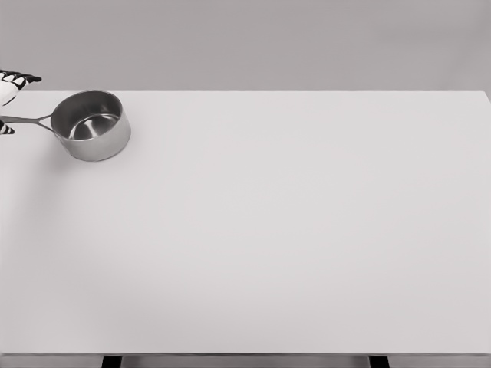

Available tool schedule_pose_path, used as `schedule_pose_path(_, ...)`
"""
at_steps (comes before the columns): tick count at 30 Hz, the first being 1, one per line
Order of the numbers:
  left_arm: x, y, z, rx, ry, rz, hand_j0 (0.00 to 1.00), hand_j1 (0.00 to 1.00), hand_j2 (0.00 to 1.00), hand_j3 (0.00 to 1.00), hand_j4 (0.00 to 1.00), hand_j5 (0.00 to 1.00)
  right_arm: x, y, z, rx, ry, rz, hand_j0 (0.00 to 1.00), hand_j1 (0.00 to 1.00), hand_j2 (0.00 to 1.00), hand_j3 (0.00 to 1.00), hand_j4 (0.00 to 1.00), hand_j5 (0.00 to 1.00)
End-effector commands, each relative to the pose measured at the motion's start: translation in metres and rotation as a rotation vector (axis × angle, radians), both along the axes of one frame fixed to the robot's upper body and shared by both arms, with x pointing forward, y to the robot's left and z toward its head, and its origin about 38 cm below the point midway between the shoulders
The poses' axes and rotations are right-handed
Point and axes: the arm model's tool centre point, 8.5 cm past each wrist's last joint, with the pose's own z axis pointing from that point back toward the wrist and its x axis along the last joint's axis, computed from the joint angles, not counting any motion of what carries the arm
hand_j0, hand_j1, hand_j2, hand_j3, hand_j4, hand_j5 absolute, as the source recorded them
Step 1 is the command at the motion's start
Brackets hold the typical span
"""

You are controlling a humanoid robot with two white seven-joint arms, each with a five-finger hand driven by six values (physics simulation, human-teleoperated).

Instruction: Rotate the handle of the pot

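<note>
Left hand (pixel 11 96) at upper-left edge, grip on pot (pixel 92 125) handle (pixel 27 120) indeterminate; a loose hold risks slipping mid-rotation across tabletop (pixel 307 230).

My white, black-tipped left hand (pixel 9 96) is showing beside the shiny silver saucepan (pixel 92 126) on the pale grey table (pixel 291 230).

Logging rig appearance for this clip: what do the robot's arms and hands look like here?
Only part of one hand shows, at the left edge beside the pot handle: white finger segments with black tips and joints. No arm links, cables or markings are visible, and the other hand is out of view.
</note>
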Motion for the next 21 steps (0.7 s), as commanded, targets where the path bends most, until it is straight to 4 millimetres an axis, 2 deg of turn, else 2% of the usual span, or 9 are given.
schedule_pose_path(1, 0.000, 0.000, 0.001, -0.008, -0.006, 0.001, 1.00, 1.00, 1.00, 1.00, 1.00, 1.00, 0.000, 0.000, 0.000, 0.000, -0.001, -0.001, 1.00, 1.00, 1.00, 1.00, 1.00, 1.00)
schedule_pose_path(8, -0.001, 0.002, 0.002, -0.012, -0.013, 0.003, 1.00, 1.00, 1.00, 1.00, 1.00, 1.00, 0.000, 0.000, 0.000, 0.000, -0.001, -0.001, 1.00, 1.00, 1.00, 1.00, 1.00, 1.00)
schedule_pose_path(12, 0.003, -0.010, 0.010, -0.006, -0.042, -0.036, 1.00, 1.00, 1.00, 1.00, 1.00, 1.00, 0.000, 0.000, 0.000, 0.000, -0.001, -0.001, 1.00, 1.00, 1.00, 1.00, 1.00, 1.00)
schedule_pose_path(21, -0.002, -0.010, 0.000, -0.012, -0.031, -0.036, 1.00, 1.00, 1.00, 1.00, 1.00, 1.00, 0.000, 0.000, 0.000, 0.000, -0.001, -0.001, 1.00, 1.00, 1.00, 1.00, 1.00, 1.00)
